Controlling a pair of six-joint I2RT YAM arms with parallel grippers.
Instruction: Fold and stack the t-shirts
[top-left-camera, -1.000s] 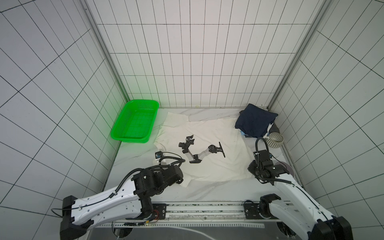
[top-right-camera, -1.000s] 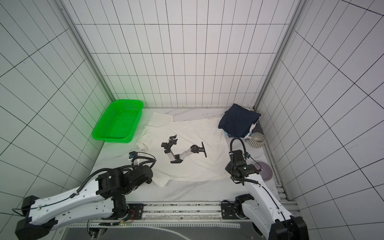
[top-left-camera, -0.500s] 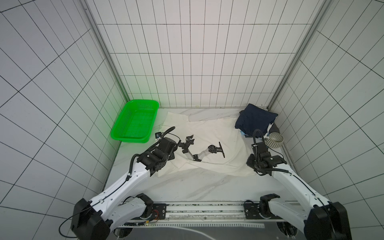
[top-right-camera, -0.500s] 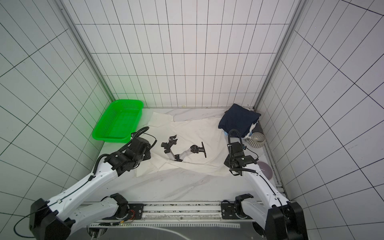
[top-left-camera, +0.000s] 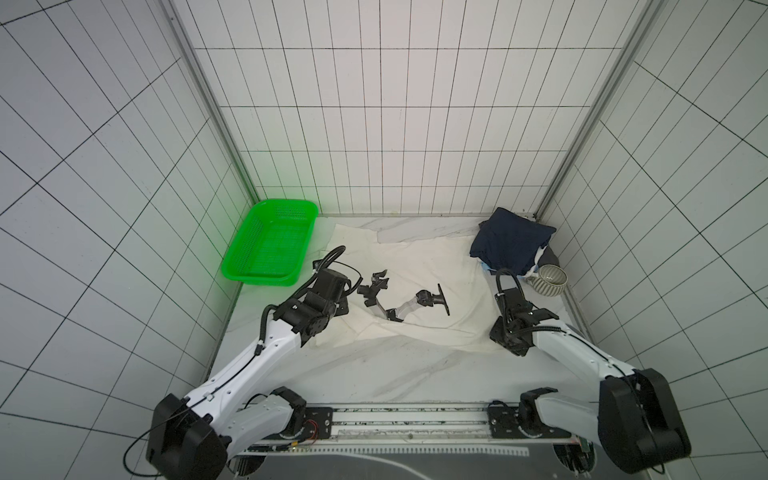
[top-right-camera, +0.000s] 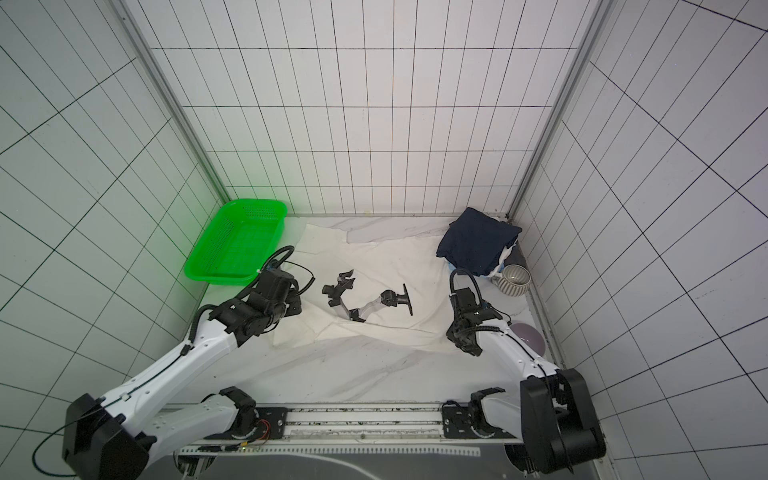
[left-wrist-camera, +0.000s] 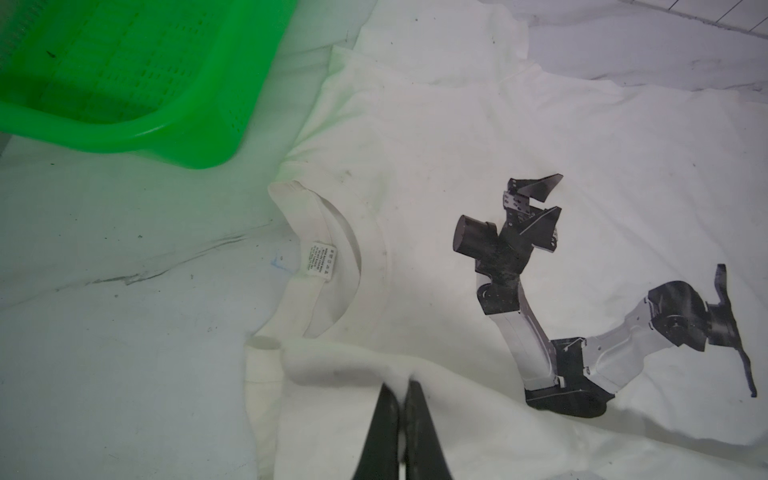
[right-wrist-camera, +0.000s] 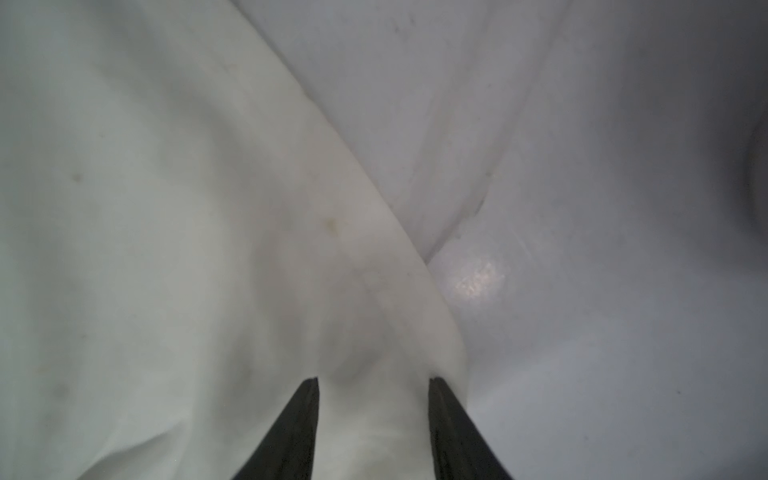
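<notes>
A large cream-white t-shirt (top-left-camera: 419, 262) (top-right-camera: 390, 266) with a printed robot arm lies spread mid-table, its near left part folded back. In the left wrist view my left gripper (left-wrist-camera: 402, 384) is shut on a fold of this shirt (left-wrist-camera: 415, 145) beside the collar (left-wrist-camera: 332, 257). In the right wrist view my right gripper (right-wrist-camera: 372, 380) stands open, its jaws apart over the shirt's edge (right-wrist-camera: 166, 208), low on the table. A folded navy t-shirt (top-left-camera: 511, 243) (top-right-camera: 478, 245) tops a stack in the far right corner, with light-blue and white edges (top-left-camera: 490, 270) showing below it.
A green basket (top-left-camera: 270, 249) (left-wrist-camera: 104, 62) stands at the far left, close to the left wrist. A ribbed bowl (top-left-camera: 548, 280) (top-right-camera: 513, 280) sits next to the stack by the right wall. A flat grey-purple disc (top-right-camera: 528, 336) lies beside the right arm.
My left gripper carried the shirt's near left part from the table's front back toward the collar. My right gripper came down slightly and its jaws have spread apart.
</notes>
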